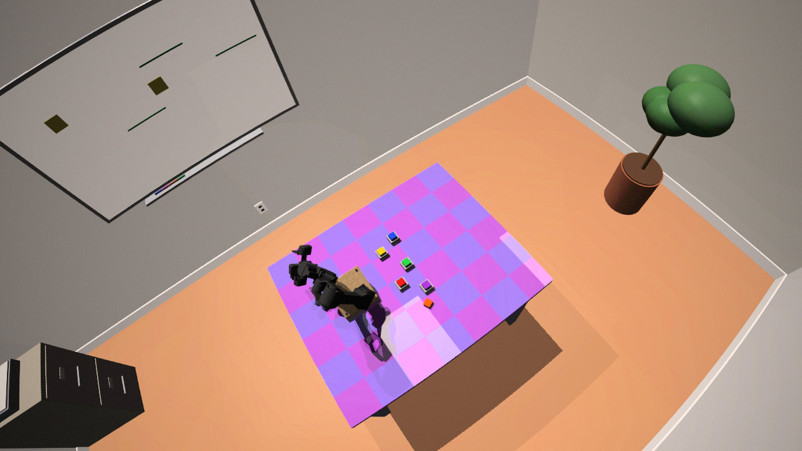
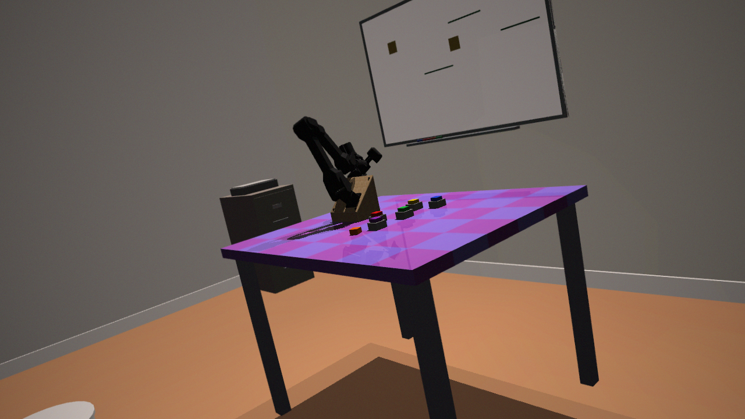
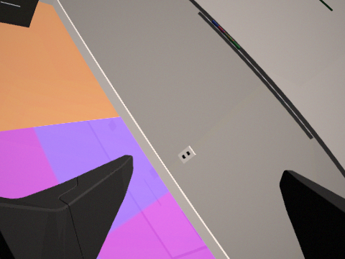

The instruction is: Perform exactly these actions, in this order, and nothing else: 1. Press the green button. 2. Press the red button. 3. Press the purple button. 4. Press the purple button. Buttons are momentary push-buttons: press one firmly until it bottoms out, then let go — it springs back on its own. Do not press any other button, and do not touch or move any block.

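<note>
Between the two dark fingers seen from the wrist camera lies only a gap showing wall, skirting and a corner of the checkered table [image 3: 158,250]; they stand spread nearly to their widest and hold nothing. The gripper [image 1: 304,249] sits raised at the table's back-left part in the top view, aimed toward the wall with the whiteboard [image 1: 134,101], well apart from every button.

The arm [image 2: 325,156] is folded: it rises from a tan wedge-shaped base block [image 2: 359,200], bends sharply at a high elbow, and comes back down toward the gripper [image 2: 372,155], which is held above the table surface.

The green button [image 1: 406,262] sits near the middle of the cluster, with the red button [image 1: 401,282] just beside it toward the near edge and the purple button [image 1: 427,285] just to the red one's right. A yellow button [image 1: 381,252] and a blue button [image 1: 392,236] lie farther back. Each is a small square coloured cap on a dark housing. A small orange block [image 1: 427,302] rests near the purple button, apart from it. The table top is glossy, in pink and violet squares, on dark square legs.
</note>
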{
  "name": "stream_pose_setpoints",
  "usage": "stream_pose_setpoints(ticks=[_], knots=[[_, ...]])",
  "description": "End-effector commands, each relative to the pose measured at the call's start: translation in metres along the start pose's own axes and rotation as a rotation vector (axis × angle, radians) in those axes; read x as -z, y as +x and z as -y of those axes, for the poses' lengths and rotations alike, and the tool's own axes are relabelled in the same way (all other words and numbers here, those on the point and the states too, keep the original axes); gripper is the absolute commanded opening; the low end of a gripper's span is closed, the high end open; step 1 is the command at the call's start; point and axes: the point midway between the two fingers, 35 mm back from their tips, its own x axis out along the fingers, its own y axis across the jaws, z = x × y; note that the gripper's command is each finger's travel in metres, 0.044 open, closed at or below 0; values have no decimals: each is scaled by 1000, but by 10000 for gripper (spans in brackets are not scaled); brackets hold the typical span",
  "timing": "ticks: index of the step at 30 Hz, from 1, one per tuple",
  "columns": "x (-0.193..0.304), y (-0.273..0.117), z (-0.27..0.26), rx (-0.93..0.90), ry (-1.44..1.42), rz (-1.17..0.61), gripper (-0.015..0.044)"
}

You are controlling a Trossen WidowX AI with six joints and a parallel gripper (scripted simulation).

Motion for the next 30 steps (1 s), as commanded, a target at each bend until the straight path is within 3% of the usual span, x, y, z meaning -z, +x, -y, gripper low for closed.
stream_pose_setpoints(ticks=[1, 13, 30], knots=[[1, 0, 3, 6, 13, -8, 400], [98, -36, 145, 406, 766, -444, 400], [197, -178, 210, 816, 1485, -865, 400]])
